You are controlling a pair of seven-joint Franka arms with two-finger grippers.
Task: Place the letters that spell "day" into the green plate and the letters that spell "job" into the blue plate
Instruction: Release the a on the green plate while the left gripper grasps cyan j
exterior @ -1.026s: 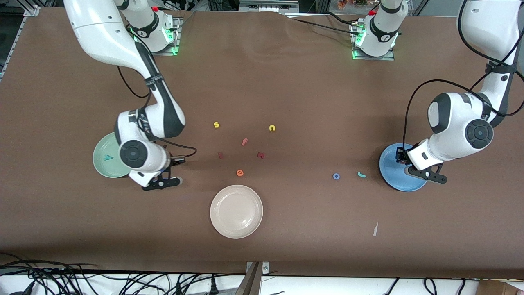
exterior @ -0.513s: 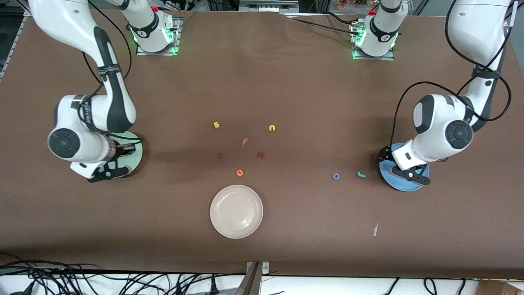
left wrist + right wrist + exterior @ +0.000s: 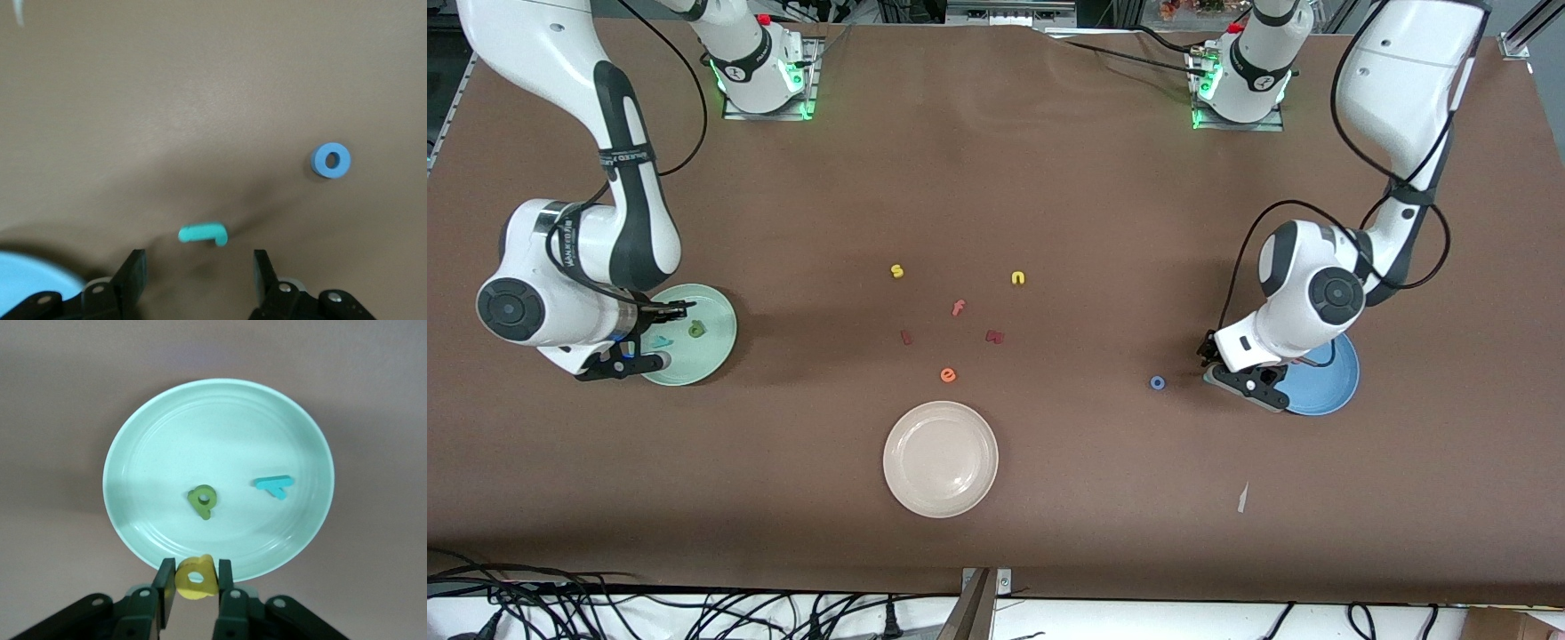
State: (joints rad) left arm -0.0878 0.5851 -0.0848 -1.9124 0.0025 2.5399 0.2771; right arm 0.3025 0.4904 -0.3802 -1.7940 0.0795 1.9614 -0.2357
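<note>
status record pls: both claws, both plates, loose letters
right claw: shut on yellow a, over green plate rim
green plate: holds olive d, teal y
left claw: open, over teal j, beside blue plate
blue plate: contents hidden by arm
blue o: on table, near j
rest: s, n, f, e mid-table; white plate

Three plates, green plate (image 3: 716, 353), blue plate (image 3: 1336, 388), cream plate (image 3: 940, 459), eleven foam letters (image 3: 948, 375) in view
</note>
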